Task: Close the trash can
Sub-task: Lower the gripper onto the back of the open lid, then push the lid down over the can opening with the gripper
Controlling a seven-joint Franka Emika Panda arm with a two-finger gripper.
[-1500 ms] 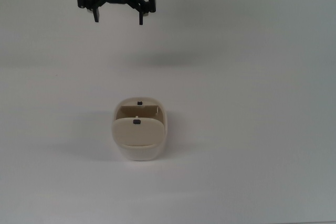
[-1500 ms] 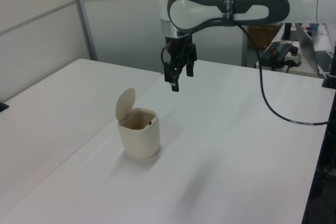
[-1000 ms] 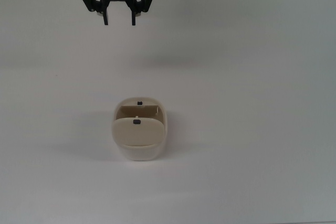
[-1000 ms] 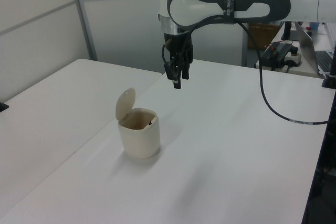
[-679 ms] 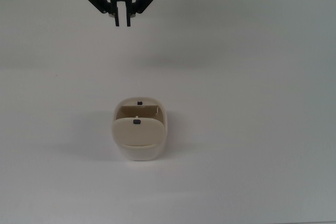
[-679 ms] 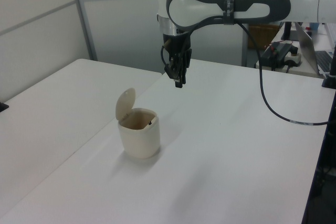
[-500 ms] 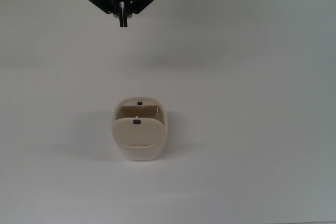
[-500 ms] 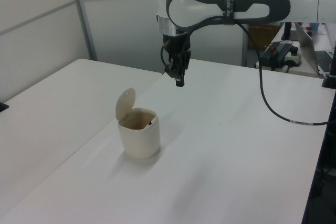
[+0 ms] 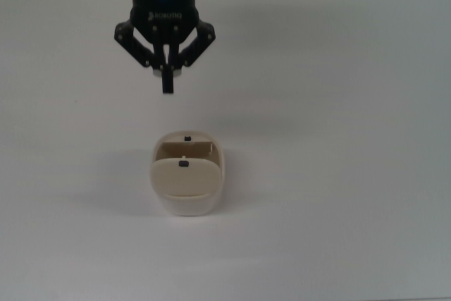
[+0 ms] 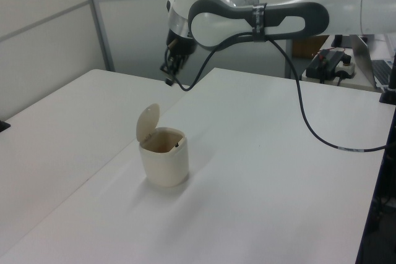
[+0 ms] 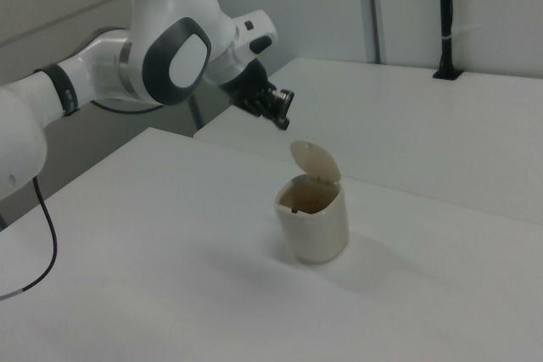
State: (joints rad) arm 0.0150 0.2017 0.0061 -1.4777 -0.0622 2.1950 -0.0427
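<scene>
The trash can is a small cream-white bin standing on the white table. Its flat beige lid stands raised on its hinge, leaving the mouth uncovered; a tiny black button sits at the rim. The left view shows the bin with its lid upright, as does the right view with bin and lid. My gripper hangs in the air above the table, short of the bin toward the top view's top, fingers shut with nothing between them. It also shows as gripper and gripper.
A black cable trails from the arm over the table toward the left view's right. A second white table with a black pole adjoins in the right view. Equipment sits beyond the table's far edge.
The fingers went from wide open to shut. The gripper then moved toward the bin, downward in the top view and to the left in the left view. The bin and lid stayed still.
</scene>
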